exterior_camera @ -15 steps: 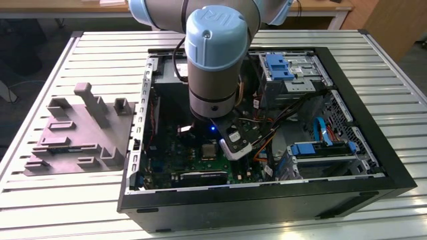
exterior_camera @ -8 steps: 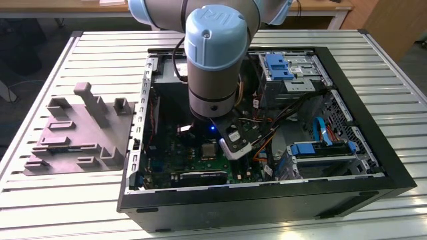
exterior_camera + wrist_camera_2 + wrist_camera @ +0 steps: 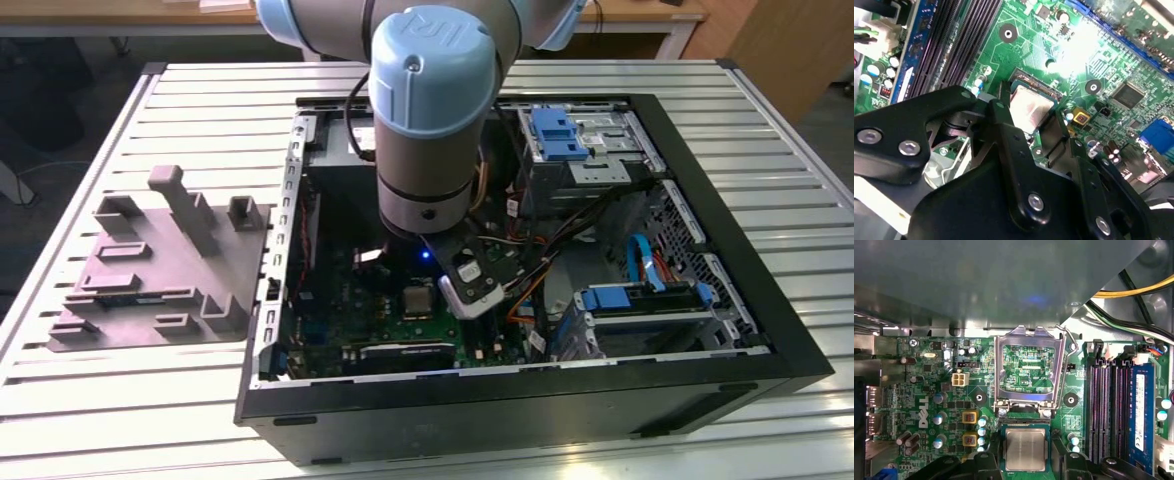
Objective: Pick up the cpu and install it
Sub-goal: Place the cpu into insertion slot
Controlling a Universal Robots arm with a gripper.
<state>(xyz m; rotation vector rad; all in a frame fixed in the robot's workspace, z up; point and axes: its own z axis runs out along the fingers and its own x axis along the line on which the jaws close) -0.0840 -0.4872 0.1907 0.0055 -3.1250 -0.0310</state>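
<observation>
Gripper (image 3: 1025, 460) is down inside the open computer case (image 3: 747, 300) on the table (image 3: 801, 130), low over the green motherboard (image 3: 944, 390). The cpu (image 3: 1025, 449) sits right between the two black fingers (image 3: 981, 465), one on each side of it, silvery square top facing up; in the second wrist view the cpu (image 3: 1029, 112) shows in the gap between the fingers (image 3: 1004, 135). It lies flat in the socket (image 3: 1026, 427) area, with the metal load frame (image 3: 1026, 370) hinged up and open just beyond the fingertips, so it looks seated or all but seated, judging from how level it is. Fingers look parted around the chip, flanking its opposite edges; can't tell whether the pads actually press on the edges or stand just clear. Handling guess: light, rigid, thin, smooth metal lid so slippery on top; underside contacts and socket pins are fragile, no tilt or sideways scrape. Best hold is on two opposite side edges, pinched lightly, kept level. RAM slots (image 3: 1104, 410) lie off to one side of the fingers, capacitors (image 3: 939, 417) to the other, both apart from the chip.
</observation>
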